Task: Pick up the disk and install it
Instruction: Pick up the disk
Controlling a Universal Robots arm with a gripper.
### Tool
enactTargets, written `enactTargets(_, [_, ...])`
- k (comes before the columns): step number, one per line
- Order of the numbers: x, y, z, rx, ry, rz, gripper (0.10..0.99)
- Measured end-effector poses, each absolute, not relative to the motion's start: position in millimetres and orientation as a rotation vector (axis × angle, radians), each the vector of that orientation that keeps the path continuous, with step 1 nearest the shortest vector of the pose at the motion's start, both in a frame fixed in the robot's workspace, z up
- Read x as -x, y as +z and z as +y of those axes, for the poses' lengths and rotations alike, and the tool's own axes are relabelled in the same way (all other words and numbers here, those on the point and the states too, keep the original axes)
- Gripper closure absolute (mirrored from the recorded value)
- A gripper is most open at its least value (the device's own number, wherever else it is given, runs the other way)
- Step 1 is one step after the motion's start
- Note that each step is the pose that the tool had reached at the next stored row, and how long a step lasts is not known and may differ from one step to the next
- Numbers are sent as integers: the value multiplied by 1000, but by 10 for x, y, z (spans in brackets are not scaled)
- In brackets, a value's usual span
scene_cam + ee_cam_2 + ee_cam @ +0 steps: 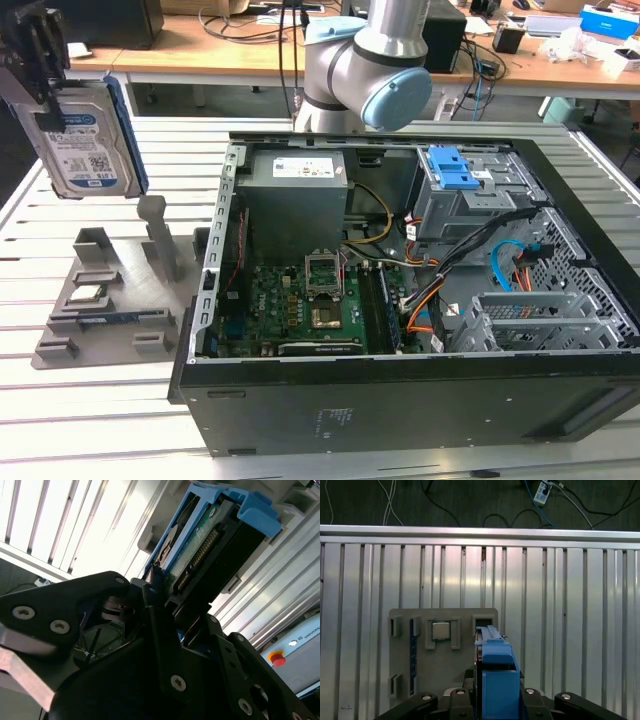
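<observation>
The disk [85, 140], a silver hard drive with a blue-and-white label and blue side rails, hangs upright in the air at the exterior view's upper left. My gripper [40, 72] is shut on its upper end. It is held above the grey holder [110, 300], clear of it. In the second wrist view the disk's green board and connector [200, 550] stick out from between the black fingers [161, 630]. In the first wrist view the disk's blue rail [495, 675] sits between the gripper's links, over the holder [445, 620].
The open computer case [300, 400] lies on the slatted metal table [100, 430], with a drive cage and blue latch [455, 170] at its far right. The holder still carries a small square chip [440, 630] and a thin memory stick [412, 650]. Desks and cables stand behind.
</observation>
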State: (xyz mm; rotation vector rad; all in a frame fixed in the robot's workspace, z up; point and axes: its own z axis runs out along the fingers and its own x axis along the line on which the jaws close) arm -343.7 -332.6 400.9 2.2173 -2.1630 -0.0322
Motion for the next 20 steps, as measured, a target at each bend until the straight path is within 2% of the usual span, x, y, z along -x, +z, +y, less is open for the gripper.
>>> enactTargets(20, [3437, 4298, -3325, -2217, -32, -2163, 722])
